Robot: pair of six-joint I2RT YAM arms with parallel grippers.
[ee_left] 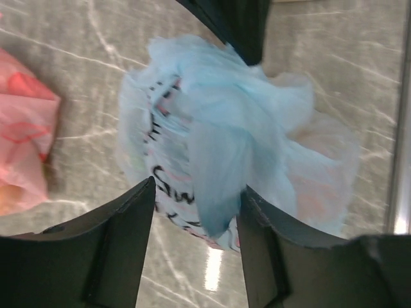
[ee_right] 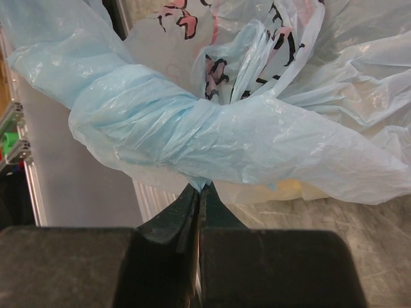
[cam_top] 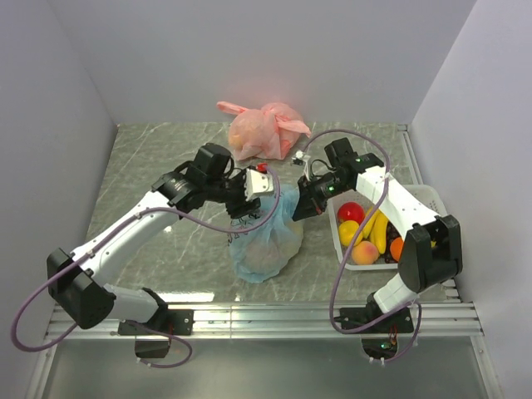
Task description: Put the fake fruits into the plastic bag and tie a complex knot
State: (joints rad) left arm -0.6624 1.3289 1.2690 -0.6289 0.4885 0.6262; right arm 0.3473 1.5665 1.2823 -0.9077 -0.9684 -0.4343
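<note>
Since bag (cam_top: 268, 245) is thin, soft, slippery film, grab bunched handle (ee_right: 167, 135), not body. Right end effector (ee_right: 199, 192) nipped tight on that handle; left end effector (ee_left: 198, 192) wide, loose strip (ee_left: 215, 186) in gap, bag just below.

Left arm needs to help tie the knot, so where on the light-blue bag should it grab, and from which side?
Grip the bunched handle strip rising from the blue bag, coming from above: it is gathered narrow and sits between the open fingers of the left gripper. The right gripper pinches the other twisted handle.
</note>
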